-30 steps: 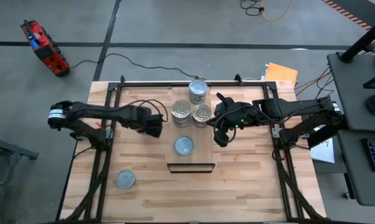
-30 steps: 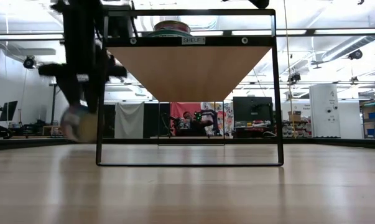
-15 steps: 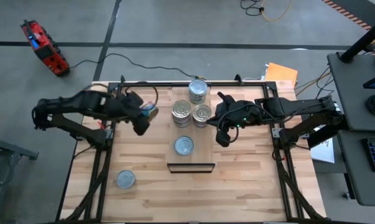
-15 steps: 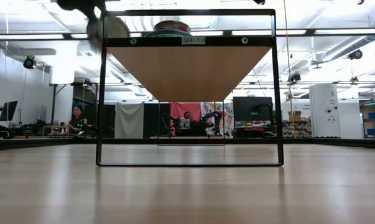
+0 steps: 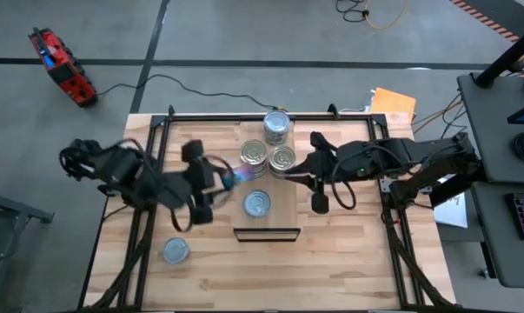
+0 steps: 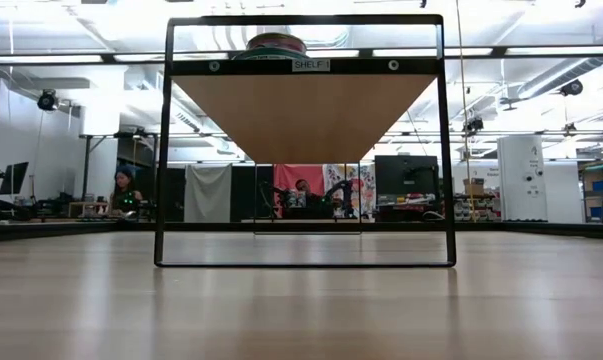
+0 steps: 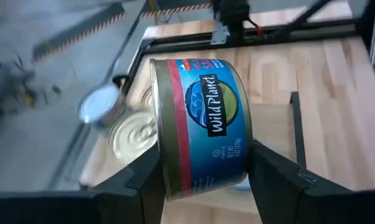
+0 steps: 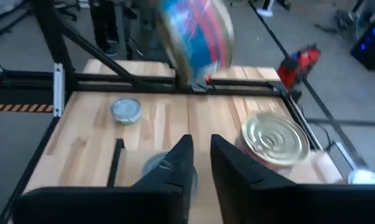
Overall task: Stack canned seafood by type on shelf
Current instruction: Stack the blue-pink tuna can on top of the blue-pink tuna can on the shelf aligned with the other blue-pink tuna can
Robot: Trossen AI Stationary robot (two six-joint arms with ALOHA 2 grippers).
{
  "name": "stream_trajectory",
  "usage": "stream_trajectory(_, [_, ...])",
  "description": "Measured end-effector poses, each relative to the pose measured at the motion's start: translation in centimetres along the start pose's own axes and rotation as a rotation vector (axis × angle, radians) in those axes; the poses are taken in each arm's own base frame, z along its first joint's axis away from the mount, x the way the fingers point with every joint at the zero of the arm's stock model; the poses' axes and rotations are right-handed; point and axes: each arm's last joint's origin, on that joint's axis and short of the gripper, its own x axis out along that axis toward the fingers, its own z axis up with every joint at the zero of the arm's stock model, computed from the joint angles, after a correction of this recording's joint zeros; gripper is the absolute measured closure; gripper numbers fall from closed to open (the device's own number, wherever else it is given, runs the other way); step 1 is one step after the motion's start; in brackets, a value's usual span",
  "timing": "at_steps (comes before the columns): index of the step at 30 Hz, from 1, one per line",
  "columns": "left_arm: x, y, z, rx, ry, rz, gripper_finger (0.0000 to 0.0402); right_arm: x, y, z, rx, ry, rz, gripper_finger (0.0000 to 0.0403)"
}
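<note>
Left gripper (image 7: 203, 180): pinching a blue-labelled tin (image 7: 199, 121) on its side between both fingers, hovering just at nine o'clock of the shelf (image 5: 283, 207).
Right gripper (image 8: 199, 162): fingers showing only a narrow gap, holding nothing, hanging at three o'clock of the shelf.
Shelf tins: three ringed tins (image 5: 270, 148) are sitting at twelve o'clock on the plank; a pale-topped tin (image 5: 257, 203) is resting nearer its front end.
Stray tin (image 5: 175, 251): lying on the table at seven o'clock, well apart from the shelf.
</note>
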Motion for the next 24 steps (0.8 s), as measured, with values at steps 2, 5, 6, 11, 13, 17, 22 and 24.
stream_trajectory(2, [0.5, -1.3, 0.8, 0.063, -0.007, 0.013, 0.0233, -0.1, 0.3, 0.2, -0.011, -0.025, 0.011, 0.0341])
stream_trajectory(5, [0.7, -2.4, 1.9, 0.097, -0.027, 0.030, 0.0233, -0.2, 0.8, 0.5, -0.040, -0.051, 0.026, 0.0302])
stream_trajectory(6, [0.8, -2.6, 2.2, 0.098, -0.034, 0.027, 0.0233, -0.2, 1.0, 0.6, -0.060, -0.063, 0.031, 0.0288])
stream_trajectory(11, [1.1, -3.5, 3.8, 0.133, -0.059, 0.000, 0.0233, 0.2, 2.2, 1.1, -0.178, -0.132, 0.036, 0.0211])
stream_trajectory(13, [1.2, -3.9, 4.3, 0.141, -0.066, -0.019, 0.0233, 0.4, 2.4, 1.3, -0.206, -0.153, -0.022, 0.0183])
stream_trajectory(17, [1.2, -4.3, 4.8, 0.137, -0.074, -0.049, 0.0233, 0.2, 2.6, 1.5, -0.293, -0.165, -0.098, 0.0130])
stream_trajectory(22, [1.8, -4.9, 5.0, 0.166, -0.072, -0.050, 0.0233, 0.2, 2.8, 1.5, -0.273, -0.170, -0.031, 0.0089])
stream_trajectory(24, [2.0, -5.1, 5.1, 0.174, -0.074, -0.050, 0.0233, 0.4, 2.9, 1.4, -0.265, -0.172, 0.004, 0.0082])
